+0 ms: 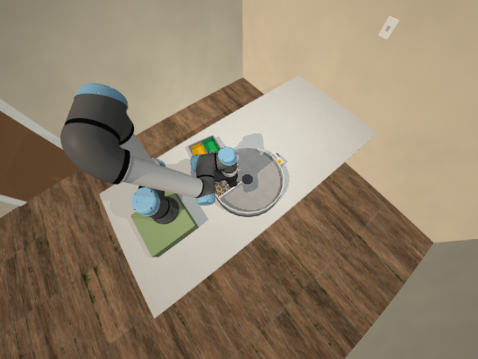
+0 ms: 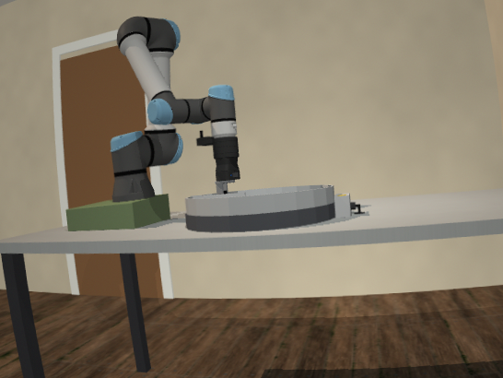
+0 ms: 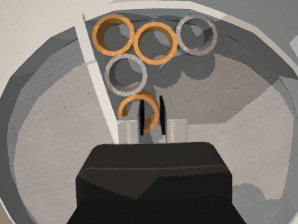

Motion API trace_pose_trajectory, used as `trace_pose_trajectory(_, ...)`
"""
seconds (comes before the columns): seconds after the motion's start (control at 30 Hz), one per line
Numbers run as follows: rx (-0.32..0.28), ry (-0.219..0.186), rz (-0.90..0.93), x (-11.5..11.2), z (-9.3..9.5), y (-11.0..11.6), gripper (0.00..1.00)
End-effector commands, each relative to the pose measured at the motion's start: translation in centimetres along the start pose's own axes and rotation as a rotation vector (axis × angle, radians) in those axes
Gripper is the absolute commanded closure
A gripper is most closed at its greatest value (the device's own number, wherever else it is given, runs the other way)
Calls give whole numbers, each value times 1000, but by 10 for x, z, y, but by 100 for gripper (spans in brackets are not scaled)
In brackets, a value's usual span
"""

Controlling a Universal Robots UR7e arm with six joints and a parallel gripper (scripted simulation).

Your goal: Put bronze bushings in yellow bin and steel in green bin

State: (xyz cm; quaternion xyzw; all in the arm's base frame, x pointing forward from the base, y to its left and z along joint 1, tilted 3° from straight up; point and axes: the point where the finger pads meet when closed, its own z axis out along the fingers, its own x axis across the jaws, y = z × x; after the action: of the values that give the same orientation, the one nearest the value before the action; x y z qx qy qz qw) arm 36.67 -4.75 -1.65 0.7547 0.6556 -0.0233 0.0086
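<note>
Five bushings on the turntable (image 1: pixel 263 199) (image 2: pixel 258 207) (image 3: pixel 45 135), near its rim & divider (image 1: pixel 230 191) (image 3: pixel 97 90): 3 bronze, 2 steel. Gripper (image 1: pixel 233 184) (image 2: pixel 225 191) (image 3: pixel 152 107) w/ fingers part-spread, nothing pinched, over the bronze bushing (image 3: pixel 123 107) farthest from the rim. Bins (image 1: pixel 198 149) by table's (image 1: pixel 306 114) (image 2: pixel 415 209) long edge.

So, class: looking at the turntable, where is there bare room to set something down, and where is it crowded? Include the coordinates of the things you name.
On the turntable (image 1: pixel 263 193) (image 2: pixel 260 205) (image 3: pixel 55 115), bare surface shows across the divider (image 3: pixel 102 95) from the bushings, and right of the gripper (image 1: pixel 233 183) (image 2: pixel 225 190) (image 3: pixel 152 107) in the wrist view. It's crowded beside the divider: three bronze and two steel bushings.
</note>
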Motion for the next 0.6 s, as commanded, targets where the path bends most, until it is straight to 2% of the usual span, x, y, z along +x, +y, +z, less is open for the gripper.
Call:
trace_pose_trajectory(0.0,-1,0,0,0,0,0,60)
trace_pose_trajectory(0.03,-1,0,0,0,0,0,100)
trace_pose_trajectory(0.57,-1,0,0,0,0,0,100)
